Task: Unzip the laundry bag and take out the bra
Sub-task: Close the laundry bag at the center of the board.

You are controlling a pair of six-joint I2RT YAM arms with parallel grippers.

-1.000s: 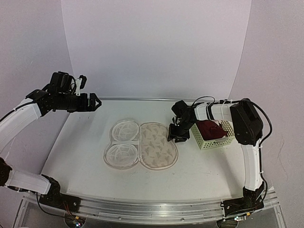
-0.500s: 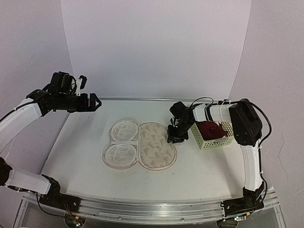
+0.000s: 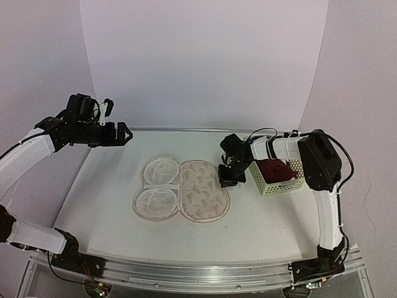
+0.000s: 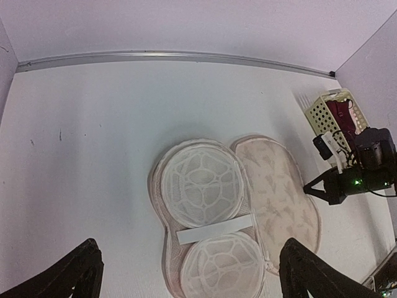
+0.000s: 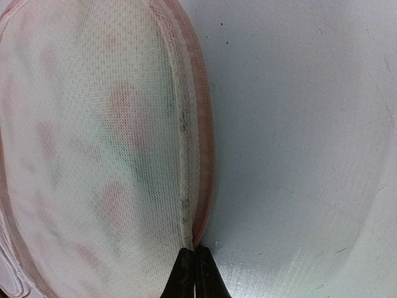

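Currently: laundry bag (image 3: pixel 183 189) lies unzipped and splayed flat mid-counter (image 3: pixel 99 205), with the pale mesh half on the left and the printed half on the right. Bra (image 3: pixel 273 167) sits bunched in the green basket (image 3: pixel 272 187) just right of it, so removal looks done. Right gripper (image 3: pixel 227 181) is down at the bag's right rim, jaws fully closed. Tips meet the seam; whether fabric is pinched cannot be told. Left gripper (image 3: pixel 124 133) hovers high at rear left, jaws wide and empty. Next, probably: lift the rim.
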